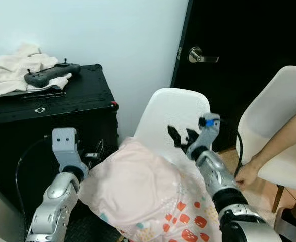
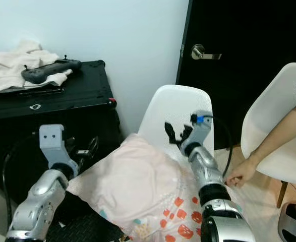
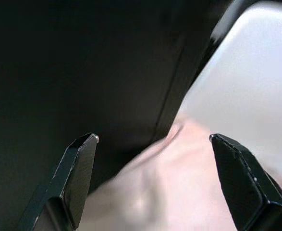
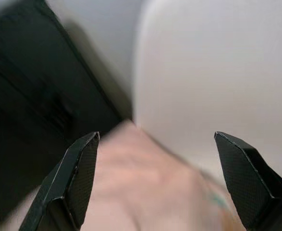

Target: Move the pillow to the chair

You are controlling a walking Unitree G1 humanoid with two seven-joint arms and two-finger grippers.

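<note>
The pale pink pillow [image 1: 137, 189], printed with red and teal shapes at its near end, lies on the white chair [image 1: 174, 113]. My left tool [image 1: 95, 151] and right tool [image 1: 182, 137] flank its far end, both spread apart, gripping nothing.

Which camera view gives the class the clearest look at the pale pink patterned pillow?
The left eye view: the pale pink patterned pillow shows nearly whole, lying on the white plastic chair. The right eye view shows the same. Each wrist view shows just a blurred pink patch between its open end effector's fingers.
</note>
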